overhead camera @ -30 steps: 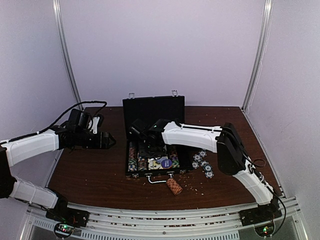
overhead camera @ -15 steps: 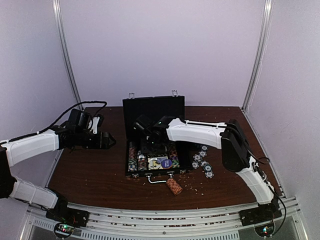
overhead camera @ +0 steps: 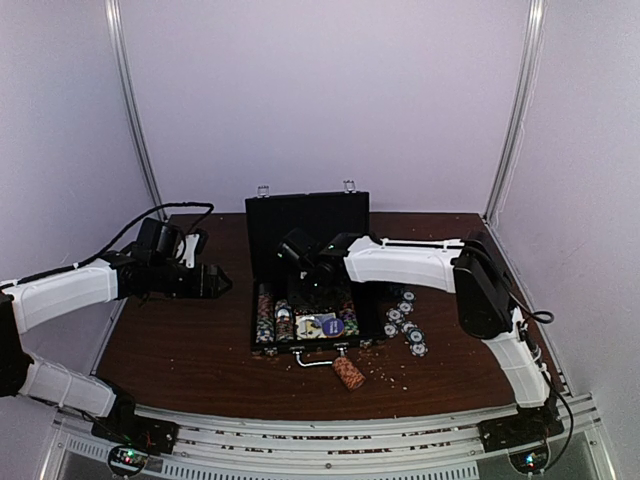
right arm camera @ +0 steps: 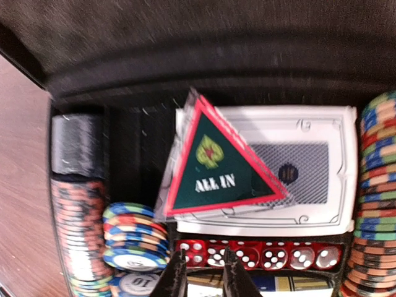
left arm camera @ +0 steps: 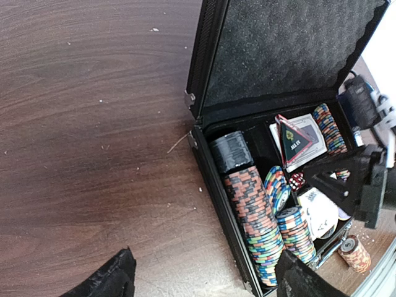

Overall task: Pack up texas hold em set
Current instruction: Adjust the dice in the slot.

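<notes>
**Case** [overhead camera: 308,215]: middle of the table [overhead camera: 190,340], open, lid upright on the far side.

**In the case:** chip rows [left arm camera: 253,210] down the left and right sides. A deck [right arm camera: 309,167] lies at the far middle. An ALL IN marker [right arm camera: 216,167] lies tilted across the deck's left part. The dice [right arm camera: 260,255] sit in a row just near of the deck.

**Not packed:**
- Loose chips [overhead camera: 405,325] on the table, just right of the case.
- A chip roll [overhead camera: 349,372] on its side, near the handle.

**Right gripper** [right arm camera: 203,278]: inside the case, over the left end of the dice. The fingers are a narrow gap apart, and I see nothing between them.

**Left gripper** [left arm camera: 203,266]: wide open and empty, hovering left of the case, apart from it.

**Step in hand (my reading):** work inside the case is about done, and the loose chips are next.

**How I would do it:**
- Raise the right gripper straight up, so a finger doesn't catch the marker's raised corner.
- Swing right and open wider before coming down.
- Take the chips by their edges (a few at a time), because flat chips slide away.
- Keep the left gripper off the lid until everything is packed.
</notes>
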Robot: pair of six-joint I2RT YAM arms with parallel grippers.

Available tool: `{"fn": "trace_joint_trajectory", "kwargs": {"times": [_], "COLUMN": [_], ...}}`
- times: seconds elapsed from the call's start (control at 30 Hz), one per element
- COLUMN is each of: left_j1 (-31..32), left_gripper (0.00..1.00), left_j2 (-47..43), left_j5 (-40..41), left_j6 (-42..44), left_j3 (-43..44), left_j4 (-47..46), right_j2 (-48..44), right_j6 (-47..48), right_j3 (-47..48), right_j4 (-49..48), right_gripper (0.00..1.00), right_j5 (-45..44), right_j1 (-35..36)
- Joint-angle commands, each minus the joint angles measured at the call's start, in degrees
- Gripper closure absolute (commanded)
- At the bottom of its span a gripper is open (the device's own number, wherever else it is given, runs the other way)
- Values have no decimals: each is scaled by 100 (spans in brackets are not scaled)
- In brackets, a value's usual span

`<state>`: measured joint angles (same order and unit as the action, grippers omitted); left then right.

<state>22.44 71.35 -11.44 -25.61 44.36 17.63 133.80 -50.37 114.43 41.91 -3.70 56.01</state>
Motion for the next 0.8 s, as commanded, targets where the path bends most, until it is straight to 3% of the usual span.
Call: {"fn": "trace_joint_trajectory", "kwargs": {"times": [0.0, 0.47, 0.63, 0.77], "left_j1": [-56, -59, -55, -55], "left_gripper": [19, 19, 19, 19], "left_j2": [-31, -33, -85, -137], "left_j5": [-62, -17, -1, -233], "left_j6": [-6, -8, 7, 90], "left_j3": [-41, -24, -24, -9], "left_j4": [-225, -209, -210, -270], "right_j2": [-102, 129, -65, -460], "right_j6": [-164, -215, -149, 13], "right_j3": [-217, -132, -123, -306], "right_j4": [-297, -450, -342, -276], "right_gripper": [84, 93, 92, 86], "right_j5": [277, 418, 185, 0], "right_j1": [-4, -4, -2, 1]}}
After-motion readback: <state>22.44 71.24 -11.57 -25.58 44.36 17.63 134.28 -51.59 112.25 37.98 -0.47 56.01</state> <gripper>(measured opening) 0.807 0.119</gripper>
